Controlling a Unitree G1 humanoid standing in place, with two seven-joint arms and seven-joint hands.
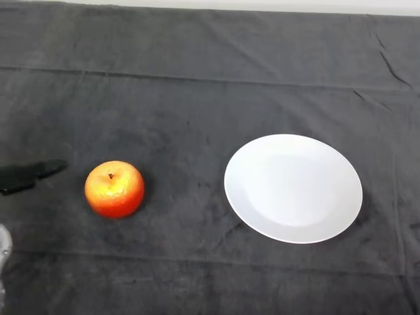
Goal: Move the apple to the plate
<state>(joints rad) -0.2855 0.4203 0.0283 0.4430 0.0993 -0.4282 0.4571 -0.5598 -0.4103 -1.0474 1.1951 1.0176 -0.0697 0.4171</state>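
A red and yellow apple (114, 189) sits upright on the dark cloth at the left, stem up. A white round plate (293, 188) lies to its right with nothing on it, a clear gap between them. My left hand (26, 175) enters at the left edge, only black straight fingers showing, their tips a short way left of the apple and not touching it. The rest of the hand is out of the picture.
The dark cloth (197, 98) covers the whole table, with creases across the back and front. A pale strip (262, 5) runs along the far edge. A bit of my silver-grey arm (3, 246) shows at the lower left.
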